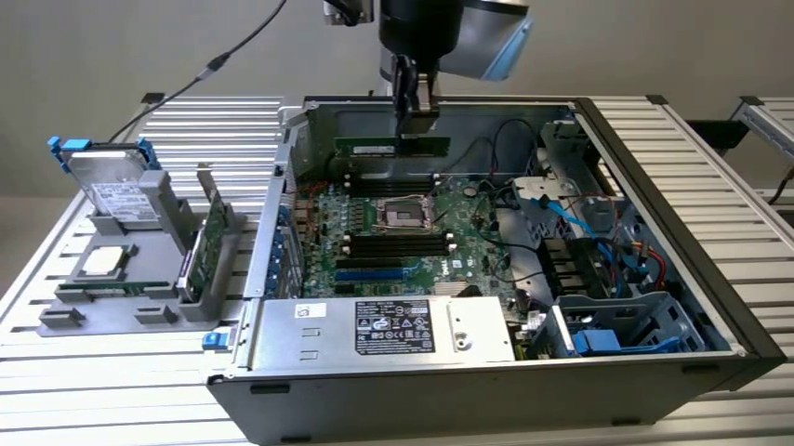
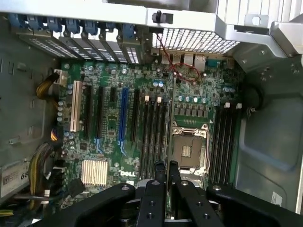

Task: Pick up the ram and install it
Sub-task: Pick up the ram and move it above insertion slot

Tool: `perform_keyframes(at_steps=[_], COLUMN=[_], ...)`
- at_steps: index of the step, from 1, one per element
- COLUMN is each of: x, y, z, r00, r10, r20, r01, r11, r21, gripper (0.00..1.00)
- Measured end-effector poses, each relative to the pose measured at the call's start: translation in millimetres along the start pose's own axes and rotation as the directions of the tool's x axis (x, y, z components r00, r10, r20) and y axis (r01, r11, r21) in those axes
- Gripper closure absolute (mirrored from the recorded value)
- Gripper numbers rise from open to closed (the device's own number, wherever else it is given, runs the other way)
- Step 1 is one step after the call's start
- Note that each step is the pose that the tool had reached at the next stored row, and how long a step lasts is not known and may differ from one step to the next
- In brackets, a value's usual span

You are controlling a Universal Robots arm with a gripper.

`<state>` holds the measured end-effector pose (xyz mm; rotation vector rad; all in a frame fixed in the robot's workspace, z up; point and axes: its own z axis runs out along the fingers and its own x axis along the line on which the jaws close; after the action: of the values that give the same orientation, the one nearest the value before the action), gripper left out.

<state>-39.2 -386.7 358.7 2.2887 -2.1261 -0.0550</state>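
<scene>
Pinching the ram near its middle, the gripper has its jaws drawn almost together, with only the thin green stick between them. The ram lies level with its long edge down and reaches from the fingers toward both the exterior view's left and its right. It hangs inside the open computer case, close to the far wall and above the far bank of black slots, and it is not seated in any of them. In the wrist view the two black fingers point down at the motherboard, between the processor socket and a row of long black slots. The arm comes straight down from above. A power supply with a white label sits at the near end of the case. Well apart, at the exterior view's left, a grey rack on the slatted table holds a grey drive with blue tabs and an upright green card.
</scene>
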Motion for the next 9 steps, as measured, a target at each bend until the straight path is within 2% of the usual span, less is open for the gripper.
perform_keyframes(at_steps=[2, 4, 5, 7, 9], x=[-3.2, -6.2, -7.0, -9.6, -13.0], y=[-5.4, -7.2, -7.4, -7.6, -7.9], z=[2.8, 4.8, 5.3, 6.0, 6.3], r00=[1.0, 1.0, 1.0, 1.0, 0.9998], r10=[0.0, 0.001, 0.001, 0.002, 0.002], r20=[-0.0001, -0.0033, -0.0047, -0.0092, -0.018], r01=[0.0, -0.001, -0.001, -0.001, -0.001], r11=[1.0, 1.0, 1.0, 0.9999, 0.9997], r21=[0.0, 0.0003, 0.0026, 0.0109, 0.0237], gripper=[0.87, 0.87, 0.87, 0.87, 0.87])
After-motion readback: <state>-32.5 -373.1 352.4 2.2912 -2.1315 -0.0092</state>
